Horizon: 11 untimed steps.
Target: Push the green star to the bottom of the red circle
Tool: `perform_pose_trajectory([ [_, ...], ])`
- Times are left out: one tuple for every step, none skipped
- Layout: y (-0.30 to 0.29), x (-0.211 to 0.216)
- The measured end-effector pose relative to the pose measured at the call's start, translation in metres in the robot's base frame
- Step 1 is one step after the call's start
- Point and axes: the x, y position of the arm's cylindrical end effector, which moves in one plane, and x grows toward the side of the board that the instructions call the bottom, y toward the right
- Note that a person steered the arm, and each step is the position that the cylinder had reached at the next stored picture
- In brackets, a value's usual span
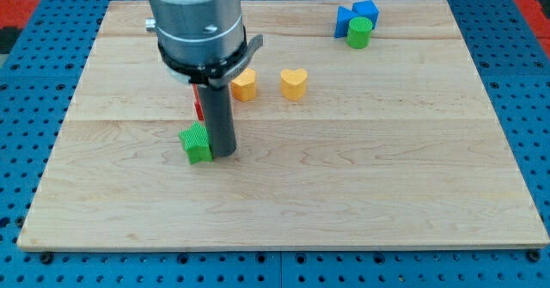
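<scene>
The green star lies on the wooden board left of centre. My tip stands right against the star's right side. A red block, probably the red circle, shows only as a sliver just above the star; the rod and the arm's head hide most of it, so its shape cannot be made out.
A yellow block and a yellow heart lie right of the rod. At the view's top right a green cylinder sits against two blue blocks. A blue pegboard surrounds the board.
</scene>
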Motion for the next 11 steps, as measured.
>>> perform_pose_trajectory([
  [0.0, 0.033],
  [-0.028, 0.054],
  [-0.033, 0.03],
  [-0.033, -0.008],
  [-0.033, -0.037],
  [-0.033, -0.063],
  [-0.033, -0.084],
  [-0.033, -0.103],
  [-0.033, -0.124],
  [-0.033, -0.144],
  [-0.048, -0.131],
])
